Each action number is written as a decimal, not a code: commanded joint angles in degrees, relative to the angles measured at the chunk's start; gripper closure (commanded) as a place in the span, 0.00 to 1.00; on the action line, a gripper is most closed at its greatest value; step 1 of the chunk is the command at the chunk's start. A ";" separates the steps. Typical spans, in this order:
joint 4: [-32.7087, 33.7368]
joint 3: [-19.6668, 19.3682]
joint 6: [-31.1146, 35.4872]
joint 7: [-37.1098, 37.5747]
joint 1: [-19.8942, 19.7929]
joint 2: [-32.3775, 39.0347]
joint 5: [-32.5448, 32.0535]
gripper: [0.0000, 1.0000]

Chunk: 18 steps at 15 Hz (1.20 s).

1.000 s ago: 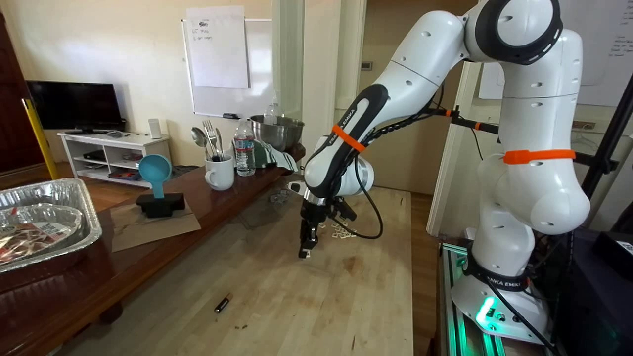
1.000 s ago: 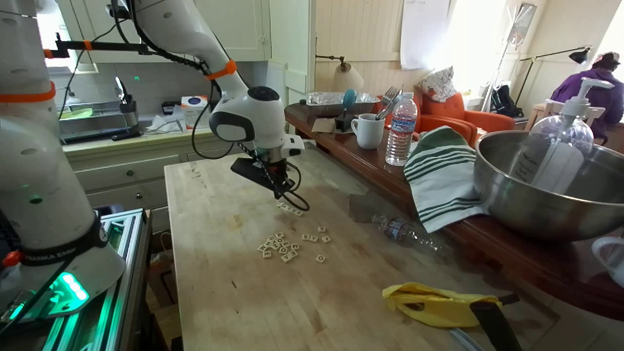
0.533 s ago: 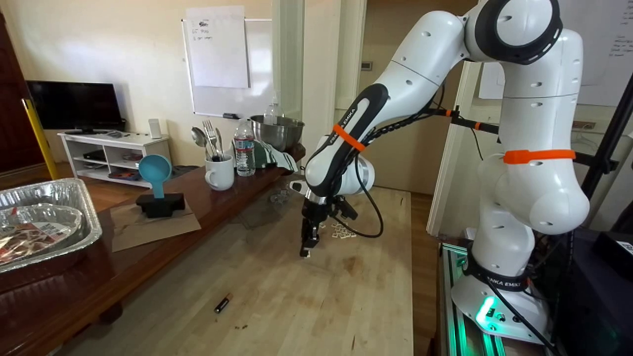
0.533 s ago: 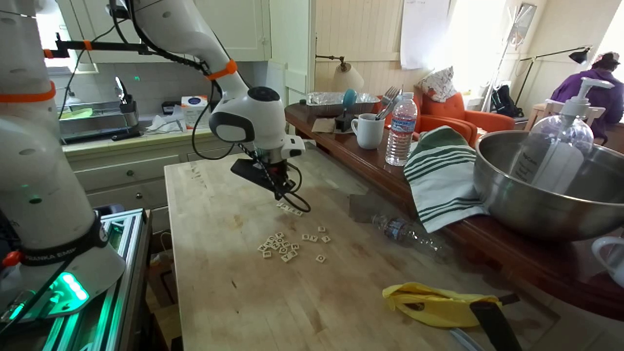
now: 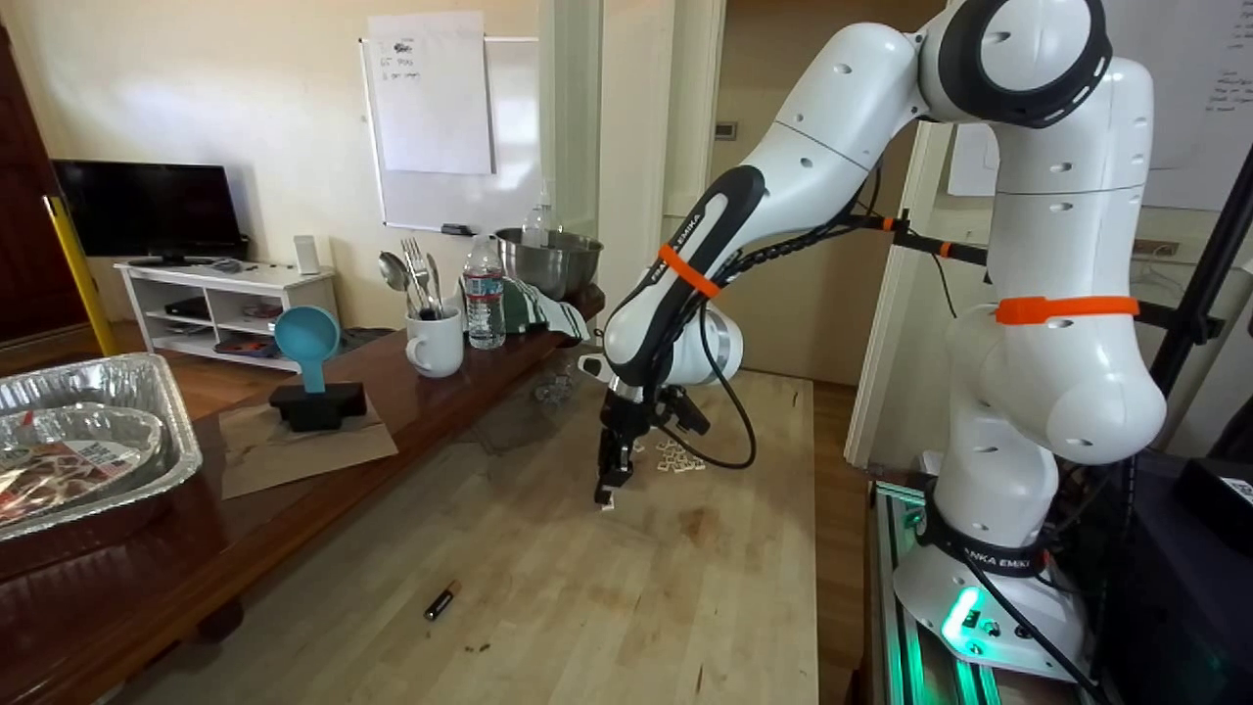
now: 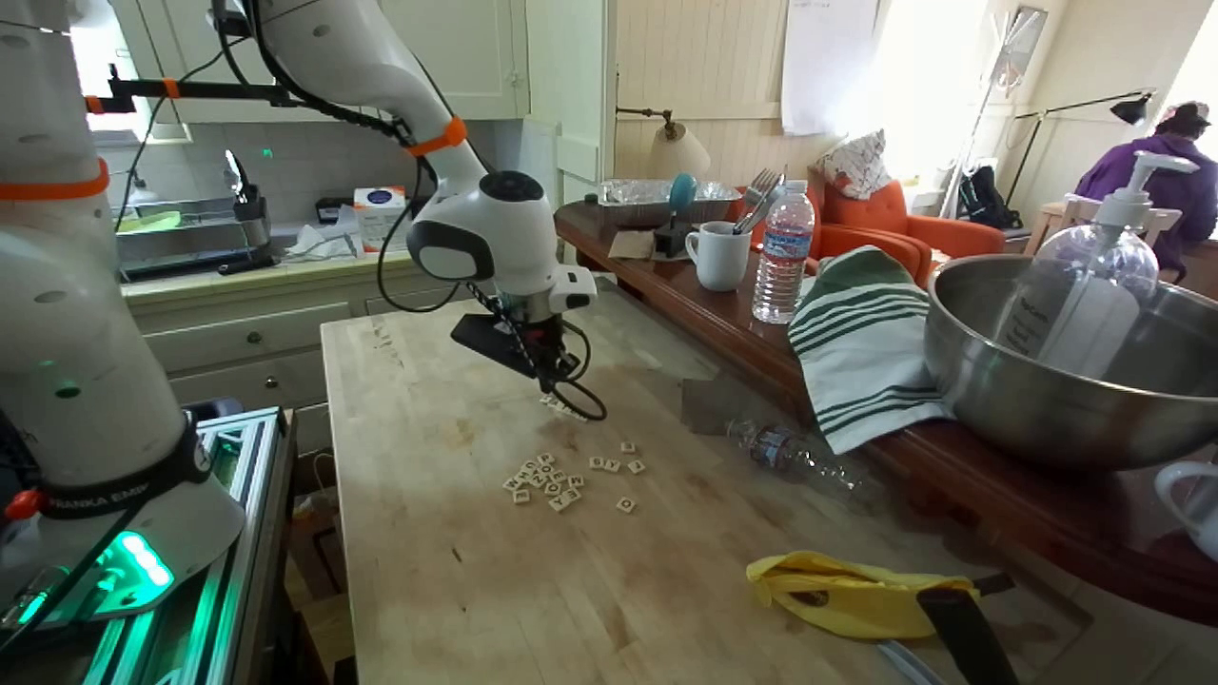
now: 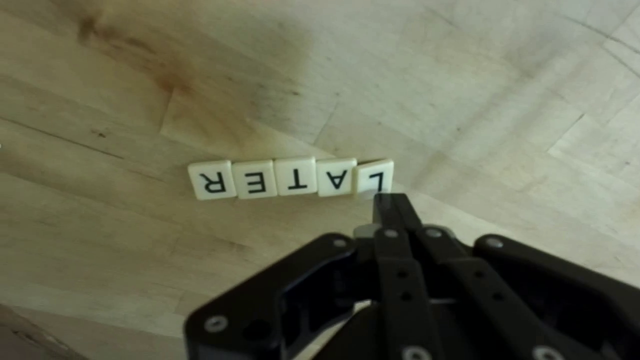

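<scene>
Here, arm (image 5: 803, 147) arched downward, end effector (image 7: 391, 199) closed, at L tile (image 7: 375, 176)

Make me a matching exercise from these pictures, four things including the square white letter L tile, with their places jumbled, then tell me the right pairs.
Things
1. Square white letter L tile
2. Clear plastic pump bottle
3. Green-and-white striped cloth
4. Black-and-copper cylindrical battery

Places
A. Draped over the edge of the dark brown wooden counter
B. On the pale wooden tabletop, apart from the tiles
C. Inside the round steel bowl
D. At the end of the row of white tiles spelling LATER, nearest the closed jaws

Pairs: 1-D, 2-C, 3-A, 4-B.
</scene>
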 commanded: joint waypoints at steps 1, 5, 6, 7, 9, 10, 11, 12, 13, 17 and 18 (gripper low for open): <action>-0.86 0.55 1.68 -2.66 -0.49 -0.04 2.24 1.00; -1.29 0.19 1.61 -1.98 -0.21 0.81 0.69 1.00; -1.37 0.10 1.61 -1.77 -0.14 1.07 0.34 1.00; -1.37 0.09 1.56 -1.69 -0.11 1.36 0.20 1.00; -1.32 0.03 1.32 -1.53 -0.10 1.51 0.01 1.00; -1.29 0.00 1.08 -1.46 -0.10 1.54 -0.11 1.00; -1.26 0.02 0.96 -1.49 -0.12 1.56 -0.12 1.00; -1.34 -0.06 0.63 -1.29 -0.06 1.53 -0.54 1.00; -1.50 -0.35 -0.13 -0.68 0.06 1.55 -1.59 1.00; -3.45 -3.20 -4.14 3.77 0.65 0.56 -11.63 1.00; -4.26 -4.44 -5.01 5.71 0.88 0.01 -16.02 1.00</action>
